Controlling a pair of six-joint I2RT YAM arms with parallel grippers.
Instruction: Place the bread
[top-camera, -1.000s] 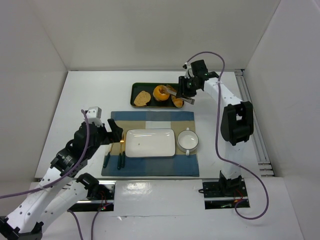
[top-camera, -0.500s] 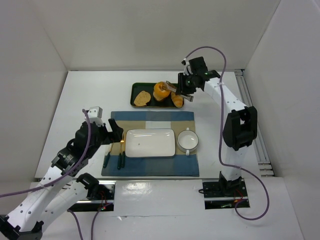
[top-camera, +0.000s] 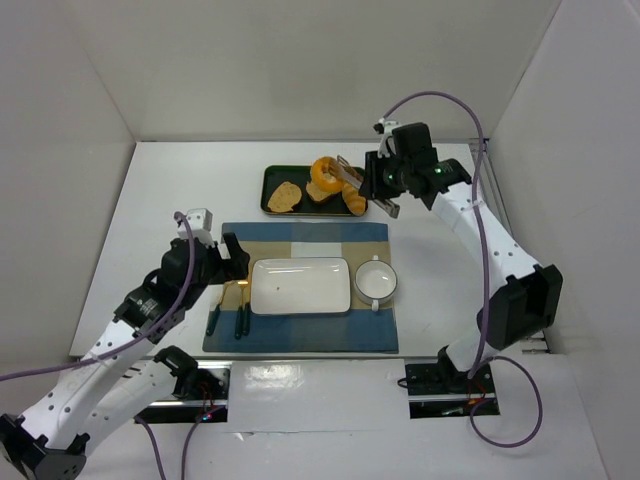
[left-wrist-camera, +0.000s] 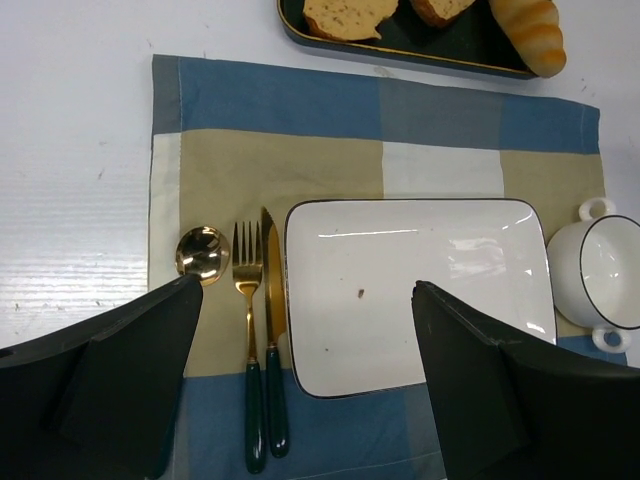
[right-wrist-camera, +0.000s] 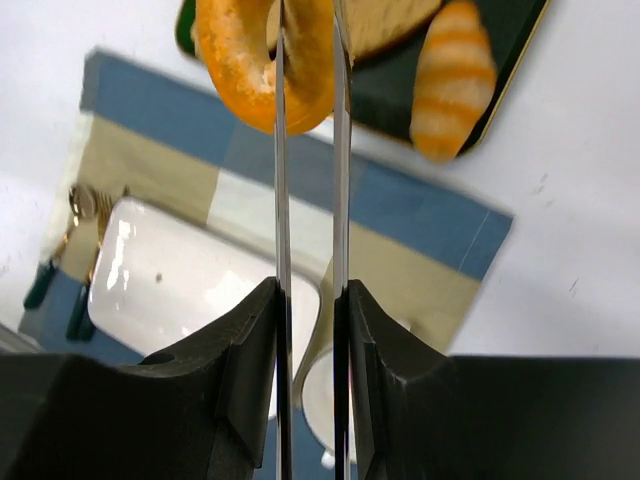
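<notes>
Holding the bread (top-camera: 323, 172) up over the far side of the dark tray (top-camera: 268, 190), the right pincer (top-camera: 338, 173) is squeezed tight on metal tongs that grip it. The bread is a shiny orange ring hanging from the tongs. In the right wrist view, the two thin arms of the tongs pinch one side of the ring (right-wrist-camera: 250, 60), and one of them lines up with the hole.

Two flat brown toast slices (top-camera: 285, 196) lie in the tray. A small striped roll (top-camera: 355, 203) lies at the tray's right end, just under the right pincer.

A blue and tan mat (top-camera: 300, 235) lies on the white counter (top-camera: 170, 180), nearer to the arms than the tray. A white plate (top-camera: 300, 285) sits in the middle of the mat. A small white cup (top-camera: 376, 280) with two little handles sits just beside the plate on its right. A gold spoon (left-wrist-camera: 200, 252), a fork (left-wrist-camera: 246, 300) and a knife (left-wrist-camera: 272, 330) lie side by side to the left of the plate, and the fork and knife have green handles.

The left pincer (left-wrist-camera: 305, 292) hangs over the left part of the mat. Its two black fingers (left-wrist-camera: 130, 380) are spread wide apart, with nothing between them.
</notes>
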